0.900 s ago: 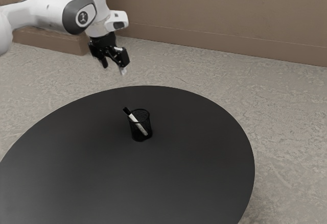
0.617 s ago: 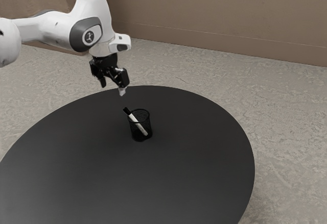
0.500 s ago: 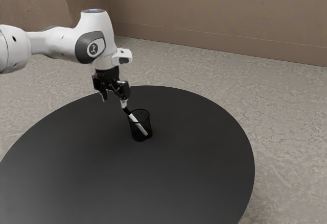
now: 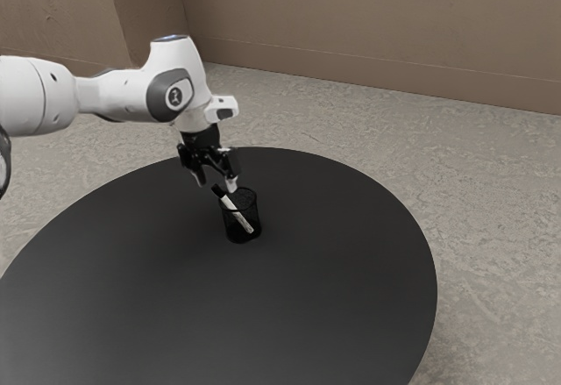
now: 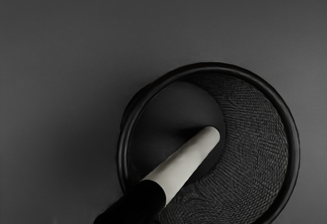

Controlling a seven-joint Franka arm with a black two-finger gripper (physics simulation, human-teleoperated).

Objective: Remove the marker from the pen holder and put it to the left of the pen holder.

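Tabletop edge (image 4: 433,290): rounded, well off pen holder (image 4: 256,220)
Marker (image 5: 166,178): tilted inside, blk end up, twd ext. view's L
Fingers (image 4: 231,183): wide apart, gripping nothing

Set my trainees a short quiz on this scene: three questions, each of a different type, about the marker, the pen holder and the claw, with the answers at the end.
1. Multiple choice. Which end of the marker sticks out above the rim of the pen holder?
A) the white end
B) the black end
C) neither end

2. True or false. The marker lies flat on the table, beside the pen holder.

3. Fill in one word, "open" or "shut". In the exterior view, the claw is ____.

Key: 1. B; 2. False; 3. open
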